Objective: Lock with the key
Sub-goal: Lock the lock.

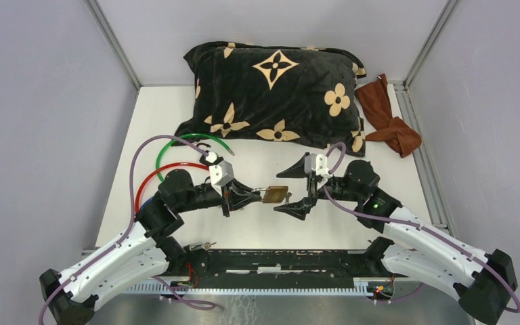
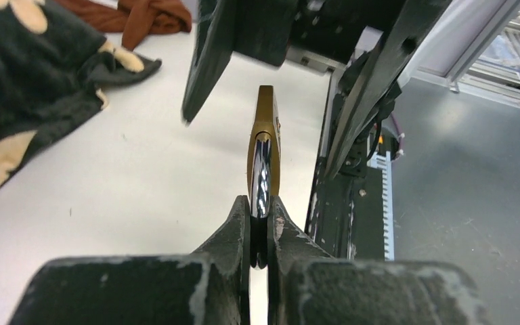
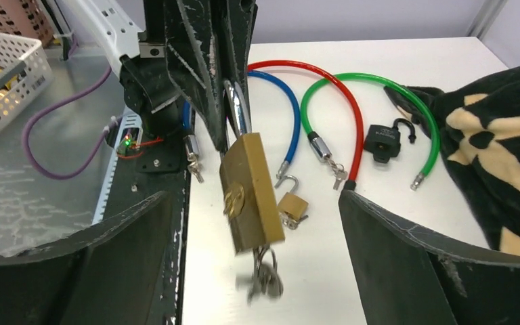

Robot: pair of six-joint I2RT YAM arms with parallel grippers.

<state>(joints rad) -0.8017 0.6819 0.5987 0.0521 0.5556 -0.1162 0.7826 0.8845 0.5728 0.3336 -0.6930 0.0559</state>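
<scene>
The left claw point(image 2: 260, 210) is clenched on the shackle point(image 2: 262, 169) of the brass padlock point(image 3: 247, 183), holding it in the air above the desk point(image 1: 176, 108) between the arms, while the right claw point(image 1: 283, 192) stands released, wide on either side of its body. Keys point(image 3: 264, 274) hang blurred from its bottom, so the key seems to be in, but whether it is locked I cannot tell. Cable locks point(image 3: 298, 118) and two smaller padlocks point(image 3: 292, 205) lie to the left and a pillow point(image 1: 277, 88) at the far side, none in the way.

Clamping the brass padlock point(image 3: 250, 196) by its shackle with the left gripper point(image 2: 260, 211), right gripper point(image 1: 277, 191) spread wide around it.
</scene>
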